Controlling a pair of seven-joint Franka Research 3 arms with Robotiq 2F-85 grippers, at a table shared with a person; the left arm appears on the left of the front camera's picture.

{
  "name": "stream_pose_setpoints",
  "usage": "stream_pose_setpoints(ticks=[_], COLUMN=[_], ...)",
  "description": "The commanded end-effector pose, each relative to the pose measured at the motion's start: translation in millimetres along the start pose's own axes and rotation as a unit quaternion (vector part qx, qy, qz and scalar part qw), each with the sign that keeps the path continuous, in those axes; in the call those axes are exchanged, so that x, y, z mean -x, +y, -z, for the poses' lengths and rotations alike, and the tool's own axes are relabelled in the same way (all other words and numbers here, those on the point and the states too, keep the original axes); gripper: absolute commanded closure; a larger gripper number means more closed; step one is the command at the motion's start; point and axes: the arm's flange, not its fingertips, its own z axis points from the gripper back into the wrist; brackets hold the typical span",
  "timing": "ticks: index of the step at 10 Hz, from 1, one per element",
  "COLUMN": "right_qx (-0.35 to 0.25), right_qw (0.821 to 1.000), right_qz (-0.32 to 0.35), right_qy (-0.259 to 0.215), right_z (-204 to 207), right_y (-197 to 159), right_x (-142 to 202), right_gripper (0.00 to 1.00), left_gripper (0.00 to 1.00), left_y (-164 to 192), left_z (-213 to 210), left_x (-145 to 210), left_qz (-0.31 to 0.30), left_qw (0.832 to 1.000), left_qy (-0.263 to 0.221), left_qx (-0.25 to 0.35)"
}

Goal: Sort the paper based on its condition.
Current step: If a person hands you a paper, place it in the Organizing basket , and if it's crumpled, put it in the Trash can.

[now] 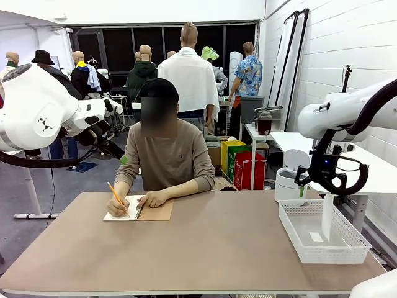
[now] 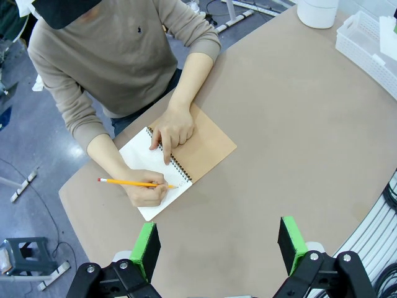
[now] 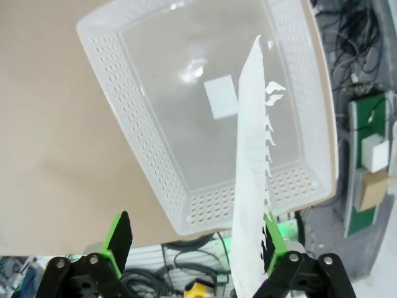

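Observation:
A white sheet of paper (image 3: 251, 186) with one ragged torn edge stands edge-on between my right gripper's wide-open jaws, lying against the right finger's green pad (image 3: 273, 239). In the front view that paper (image 1: 327, 216) hangs upright just under my right gripper (image 1: 322, 189), with its lower end inside the white basket (image 1: 298, 233). My left gripper (image 2: 217, 239) is open with nothing between its fingers, high above the table's near side. Below and beyond it, a person writes with a yellow pencil (image 2: 133, 182) in a spiral notebook (image 2: 208, 146) with a brown cover.
The perforated basket (image 3: 155, 155) sits at the table's right end and has a small white rectangle (image 3: 220, 96) on its floor. A white round bin (image 1: 288, 183) stands behind it. The person's hands rest on the notebook (image 1: 155, 212) at the far side.

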Motion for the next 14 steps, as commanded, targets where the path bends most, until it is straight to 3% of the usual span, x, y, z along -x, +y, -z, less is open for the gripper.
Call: stream_pose_setpoints(ticks=[1,3,6,7,9,11,14], right_qx=[0.024,0.041,0.095,0.109,0.07,-0.012,-0.004], right_qw=[0.998,0.984,0.966,0.952,0.962,0.987,0.982], right_qz=[-0.013,-0.067,-0.049,-0.031,-0.042,-0.051,-0.041], right_qy=[-0.062,-0.158,-0.235,-0.286,-0.26,-0.155,-0.182], right_z=[-8.0,-7.9,-6.7,-10.3,-16.9,-24.5,-22.8], right_y=[6.4,14.6,19.1,21.3,21.6,19.6,19.6], right_x=[3.8,10.9,20.8,20.7,23.9,18.4,15.9], right_gripper=[0.0,0.0,0.0,0.0,0.0,0.0,0.0], left_gripper=[0.0,0.0,0.0,0.0,0.0,0.0,0.0], left_y=[1.3,1.3,1.3,1.3,1.3,1.3,1.3], left_z=[-0.6,-0.6,-0.6,-0.6,-0.6,-0.6,-0.6], left_x=[-0.3,-0.3,-0.3,-0.3,-0.3,-0.3,-0.3], left_qz=[0.001,0.001,0.001,0.001,0.001,0.001,0.001], left_qw=[1.0,1.0,1.0,1.0,1.0,1.0,1.0], left_qy=[-0.006,-0.006,-0.006,-0.006,-0.006,-0.006,-0.006], left_qx=[0.003,0.003,0.003,0.003,0.003,0.003,0.003])
